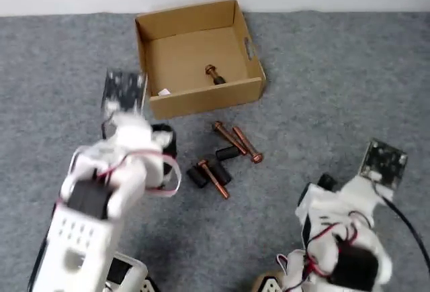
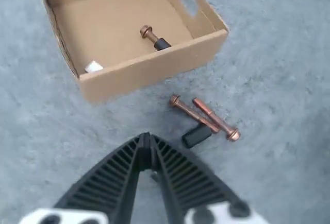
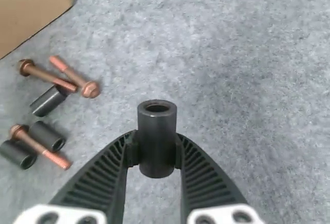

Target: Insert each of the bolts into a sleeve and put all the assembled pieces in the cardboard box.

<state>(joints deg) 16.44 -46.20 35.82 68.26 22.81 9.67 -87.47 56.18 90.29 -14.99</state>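
Clamping one sleeve (image 3: 157, 117), right gripper (image 3: 156, 144) faces three bolts (image 3: 46, 75), three sleeves (image 3: 47, 100); left gripper (image 2: 146, 142) closed.

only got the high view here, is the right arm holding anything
Observer: Yes. In the right wrist view the right arm's jaws are shut on a black sleeve, with its open bore facing the camera.
Operator: ok and the left one, got anything
Observer: No. In the left wrist view the left arm's jaws are shut with nothing between them, pointing toward the front wall of the cardboard box.
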